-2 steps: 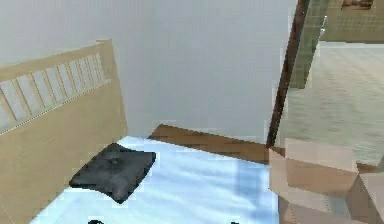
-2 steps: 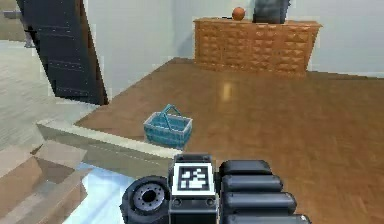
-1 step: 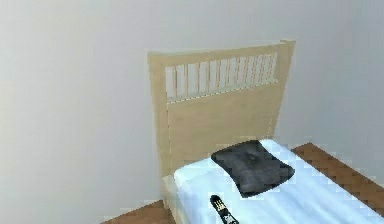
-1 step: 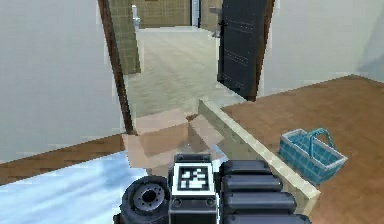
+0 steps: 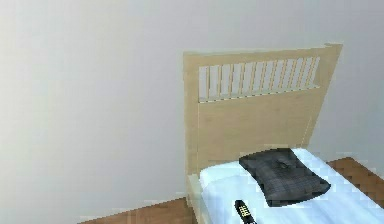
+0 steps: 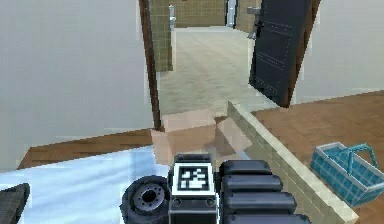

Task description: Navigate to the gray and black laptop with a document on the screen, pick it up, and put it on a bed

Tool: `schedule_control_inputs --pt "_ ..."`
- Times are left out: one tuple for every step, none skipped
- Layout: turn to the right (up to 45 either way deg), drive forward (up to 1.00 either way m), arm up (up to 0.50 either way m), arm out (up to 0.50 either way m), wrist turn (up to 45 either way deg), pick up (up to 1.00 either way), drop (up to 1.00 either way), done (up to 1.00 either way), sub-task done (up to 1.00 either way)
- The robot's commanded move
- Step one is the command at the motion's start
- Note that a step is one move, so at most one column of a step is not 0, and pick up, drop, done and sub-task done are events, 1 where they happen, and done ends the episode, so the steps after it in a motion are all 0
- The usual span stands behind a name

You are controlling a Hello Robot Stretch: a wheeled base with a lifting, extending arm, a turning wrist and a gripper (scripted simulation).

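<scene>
Bed, cut off at the forward view's bottom and right edges, stands against the far wall, with a pale slatted wooden headboard and a light blue sheet. A dark rumpled pillow lies on it. Nearer is a small black slab, too small to name. In the arm side view the ribbed arm reaches over the sheet. The gripper is a round dark lump with its far end unclear, so I cannot tell whether it holds anything.

1. Ahead of me: bed at the forward view's right, its headboard against the wall.
2. On the bed: pillow by the headboard; a small slim object nearer me, to its left.
3. Arm side view: bed left of my arm; box beyond; doorway behind it; basket on the floor at right.
</scene>
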Motion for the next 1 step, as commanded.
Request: schedule_control_inputs --pt "0.0 0.00 0.00 0.48 0.0 0.00 0.00 0.00 0.00"
